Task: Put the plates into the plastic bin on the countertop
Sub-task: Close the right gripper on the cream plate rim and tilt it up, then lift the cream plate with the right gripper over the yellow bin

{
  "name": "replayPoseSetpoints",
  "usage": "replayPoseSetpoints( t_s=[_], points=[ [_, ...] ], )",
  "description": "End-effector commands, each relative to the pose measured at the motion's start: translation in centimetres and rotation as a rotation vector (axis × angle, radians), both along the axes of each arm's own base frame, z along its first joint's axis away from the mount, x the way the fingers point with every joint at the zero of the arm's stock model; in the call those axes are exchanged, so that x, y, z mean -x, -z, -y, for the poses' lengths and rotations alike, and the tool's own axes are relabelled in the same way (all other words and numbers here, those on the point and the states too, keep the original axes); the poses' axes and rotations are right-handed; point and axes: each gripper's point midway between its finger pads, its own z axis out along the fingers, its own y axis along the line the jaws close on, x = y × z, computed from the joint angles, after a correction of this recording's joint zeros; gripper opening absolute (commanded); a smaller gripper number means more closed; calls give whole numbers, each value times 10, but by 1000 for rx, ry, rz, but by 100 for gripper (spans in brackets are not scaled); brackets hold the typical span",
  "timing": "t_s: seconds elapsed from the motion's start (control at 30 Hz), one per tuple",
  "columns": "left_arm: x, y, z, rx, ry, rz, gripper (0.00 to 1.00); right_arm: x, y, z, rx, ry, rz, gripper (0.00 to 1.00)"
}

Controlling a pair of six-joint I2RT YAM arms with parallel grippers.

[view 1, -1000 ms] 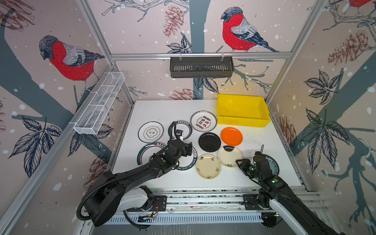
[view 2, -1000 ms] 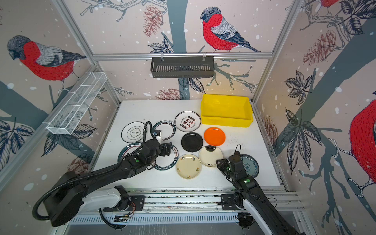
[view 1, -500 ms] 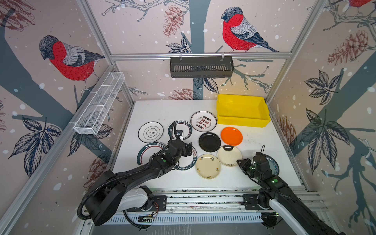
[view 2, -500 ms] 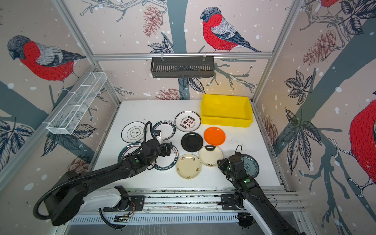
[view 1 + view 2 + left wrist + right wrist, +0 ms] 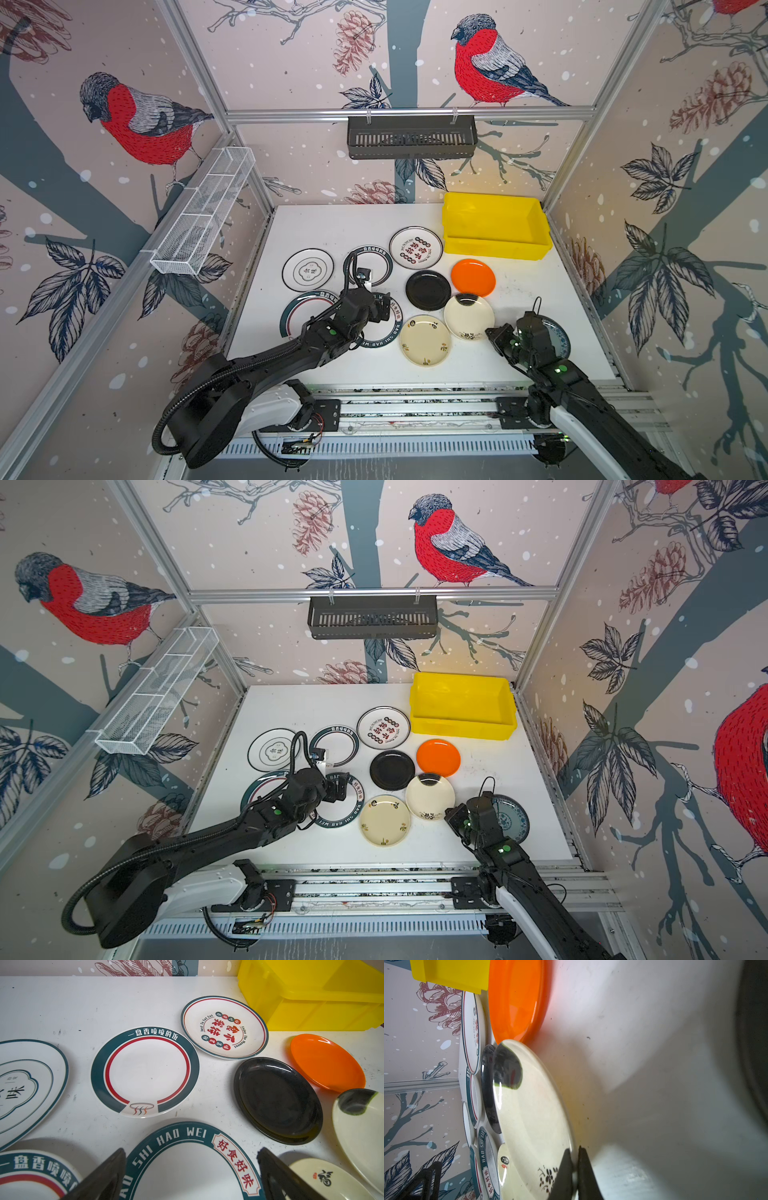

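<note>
- Plates (image 5: 308,270), ten counted, lay face-up and spread over the countertop (image 5: 332,220). None was in the plastic bin (image 5: 490,248), which stood at the back right corner.
- Right gripper (image 5: 574,1150) was pressed together on the near rim of the cream plate (image 5: 529,1115), the one with a dark patch and a small branch motif. One jaw sat over the rim and one under it.
- Judged reason for the edge pinch: a shallow dish on a flat top offers no other hold. This plate was also close to that arm.
- The cream plate's far edge met the orange plate (image 5: 473,277) and the black plate (image 5: 428,290). Whether it overlapped them or had left the surface could not be told.
- Left gripper (image 5: 191,1149) was spread wide and empty, hovering above the green-rimmed plate (image 5: 180,1134) lettered HAO SHI HAO WEI. It was probably staged for the next pick.
- Orientation: the plates were round, so they had no long axis, and their hollows faced up. The bin opened upward, with its long axis along the back wall.
</note>
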Motion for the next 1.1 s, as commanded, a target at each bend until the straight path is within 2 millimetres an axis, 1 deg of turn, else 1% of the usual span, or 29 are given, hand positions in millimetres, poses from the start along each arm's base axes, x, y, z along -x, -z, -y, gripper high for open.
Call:
replayPoseSetpoints(
  t_s=[0.0, 0.13, 0.2, 0.3, 0.5, 0.57, 0.6, 0.77, 0.83, 1.07],
  points=[
    [-3, -5, -2, 19, -23, 24, 98, 29, 33, 15, 67, 31, -168, 5],
    [-3, -3, -1, 17, -20, 21, 98, 30, 33, 15, 66, 32, -172, 3],
    [-3, -2, -1, 17, -18, 21, 98, 28, 29, 15, 68, 27, -158, 2],
    [-3, -5, 1, 23, -15, 26, 98, 18, 9, 12, 81, 4, -101, 1],
    [-5, -11, 2, 28, -11, 47, 98, 0, -35, 19, 162, 22, -19, 1],
    [-5, -12, 2, 27, -8, 52, 98, -6, -47, 17, 162, 17, 8, 1],
    [-6, -13, 3, 27, -4, 56, 98, -8, -50, 16, 162, 14, 13, 1],
    [-8, -17, 5, 14, 5, 72, 98, -10, -49, 12, 202, -23, -13, 0],
    [-9, -18, 5, 13, 7, 77, 98, -12, -53, 10, 199, -31, 0, 0],
    [-11, -19, 5, 27, 0, 100, 98, -31, -88, 4, 193, -23, 87, 0]
  ],
)
